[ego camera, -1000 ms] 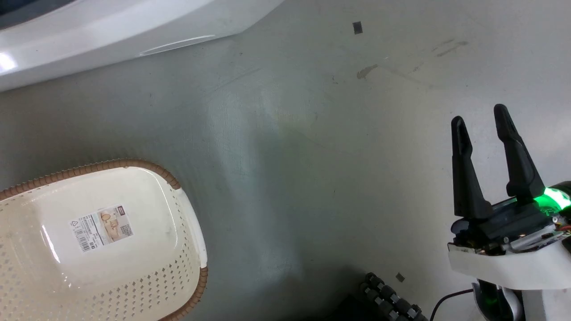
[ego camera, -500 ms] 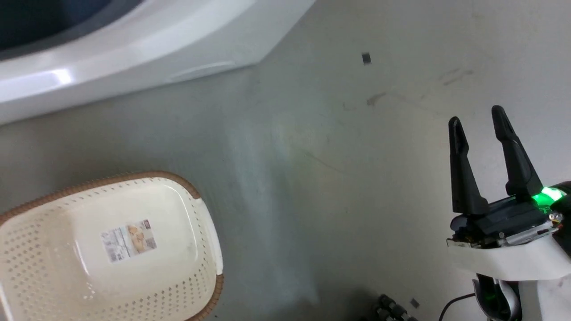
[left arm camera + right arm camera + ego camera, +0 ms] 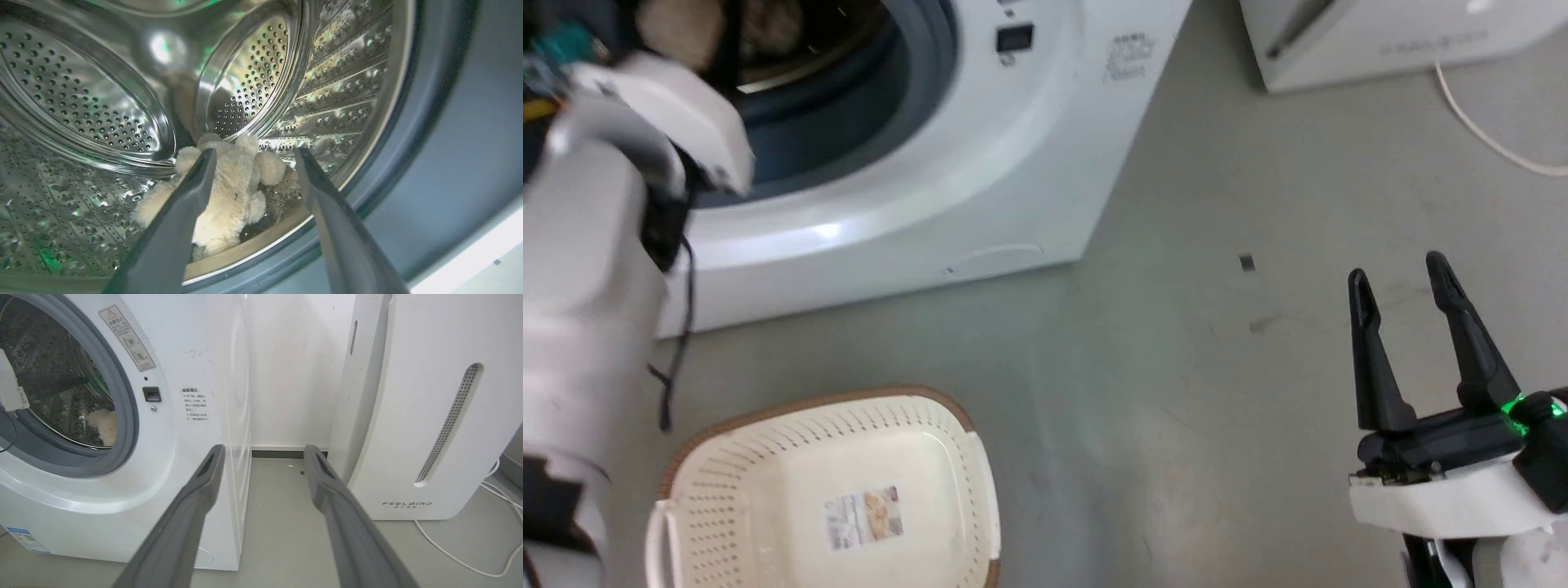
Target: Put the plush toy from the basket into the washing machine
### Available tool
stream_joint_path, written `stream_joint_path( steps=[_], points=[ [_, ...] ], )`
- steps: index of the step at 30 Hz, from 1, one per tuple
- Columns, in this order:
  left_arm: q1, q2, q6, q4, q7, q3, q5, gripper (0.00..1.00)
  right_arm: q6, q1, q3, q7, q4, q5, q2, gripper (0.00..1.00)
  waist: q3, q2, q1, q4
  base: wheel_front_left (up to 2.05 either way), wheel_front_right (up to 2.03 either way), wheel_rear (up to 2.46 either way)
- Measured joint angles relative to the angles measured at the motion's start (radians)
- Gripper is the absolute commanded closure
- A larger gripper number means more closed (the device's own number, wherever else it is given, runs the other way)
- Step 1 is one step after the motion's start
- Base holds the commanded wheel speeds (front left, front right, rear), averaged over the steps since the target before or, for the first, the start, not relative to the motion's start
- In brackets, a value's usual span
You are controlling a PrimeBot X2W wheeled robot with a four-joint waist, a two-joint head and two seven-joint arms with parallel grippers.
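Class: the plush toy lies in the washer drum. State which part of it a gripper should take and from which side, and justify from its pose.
Grip the plush toy across its thick torso, coming in through the door opening as the open left gripper points. It lies low in the drum near the front lip; its rounded limbs would probably slip out.

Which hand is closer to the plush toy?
Left. The left hand points into the washing machine, open just before the plush toy; the right hand hangs over the floor, outside the machine.
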Motion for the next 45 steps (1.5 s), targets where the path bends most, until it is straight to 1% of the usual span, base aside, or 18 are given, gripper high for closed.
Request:
stream_joint_path(
  steps=[5, 7, 9, 11, 17, 19, 23, 27, 33, 36, 38, 39, 45],
  points=[
    [0.230, -0.034, 0.032, -0.164, 0.000, 0.076, -0.014, 0.00, 0.000, 0.044, -0.006, 0.000, 0.012, -0.031, 0.000, 0.00, -0.109, 0.0000, 0.0000, 0.047, 0.00, 0.00, 0.00],
    [0.318, -0.046, 0.058, -0.244, 0.000, 0.118, -0.014, 0.00, 0.000, 0.061, -0.009, 0.000, 0.017, -0.035, 0.000, 0.00, -0.150, 0.0000, 0.0000, 0.066, 0.00, 0.00, 0.00],
    [0.403, -0.057, 0.098, -0.349, 0.000, 0.169, 0.002, 0.00, 0.000, 0.076, -0.014, 0.000, 0.022, -0.043, 0.000, 0.00, -0.189, 0.0000, -0.0001, 0.087, 0.00, 0.00, 0.00],
    [0.491, -0.072, 0.129, -0.462, -0.001, 0.220, 0.020, 0.00, 0.000, 0.088, -0.019, 0.000, 0.028, -0.047, 0.000, 0.00, -0.223, 0.0000, -0.0001, 0.108, 0.00, 0.00, 0.00],
    [0.777, -0.145, 0.197, -0.718, -0.001, 0.335, 0.083, 0.00, 0.000, 0.119, -0.025, 0.000, 0.047, -0.051, 0.000, 0.00, -0.304, 0.0000, -0.0001, 0.173, 0.00, 0.00, 0.00],
    [0.858, -0.171, 0.210, -0.784, -0.001, 0.362, 0.102, 0.00, 0.000, 0.131, -0.034, 0.000, 0.053, -0.050, 0.000, 0.00, -0.325, 0.0000, -0.0002, 0.193, 0.00, 0.00, 0.00],
    [0.995, -0.229, 0.214, -0.869, -0.001, 0.382, 0.142, 0.00, 0.000, 0.165, -0.052, 0.000, 0.064, -0.042, 0.000, 0.00, -0.358, 0.0000, -0.0002, 0.229, 0.00, 0.00, 0.00],
    [1.099, -0.271, 0.199, -0.903, -0.001, 0.387, 0.167, 0.00, 0.000, 0.183, -0.047, 0.000, 0.077, -0.042, 0.000, 0.00, -0.385, 0.0000, -0.0001, 0.250, 0.00, 0.00, 0.00],
    [1.199, -0.305, 0.169, -0.904, -0.001, 0.401, 0.205, 0.00, 0.000, 0.199, -0.038, 0.000, 0.090, -0.040, 0.000, 0.00, -0.412, 0.0000, -0.0001, 0.255, 0.00, 0.00, 0.00],
    [1.221, -0.308, 0.133, -0.880, -0.001, 0.413, 0.220, 0.00, 0.000, 0.201, -0.035, 0.000, 0.093, -0.038, 0.000, 0.00, -0.415, 0.0000, -0.0001, 0.255, 0.00, 0.00, 0.00],
    [1.228, -0.311, 0.118, -0.858, -0.001, 0.425, 0.234, 0.00, 0.000, 0.202, -0.030, 0.000, 0.098, -0.032, 0.000, 0.00, -0.417, 0.0000, -0.0001, 0.255, 0.00, 0.00, 0.00],
    [1.230, -0.315, 0.109, -0.850, -0.001, 0.435, 0.235, 1.00, 0.000, 0.202, -0.028, 0.000, 0.100, -0.031, 0.000, 1.00, -0.418, 0.0000, -0.0001, 0.254, 0.00, 0.00, 0.00],
    [1.229, -0.317, 0.108, -0.849, 0.002, 0.437, 0.234, 1.00, 0.000, 0.201, -0.026, 0.001, 0.101, -0.032, 0.000, 1.00, -0.419, 0.0000, 0.0000, 0.254, 0.00, 0.00, 0.00]
  ],
)
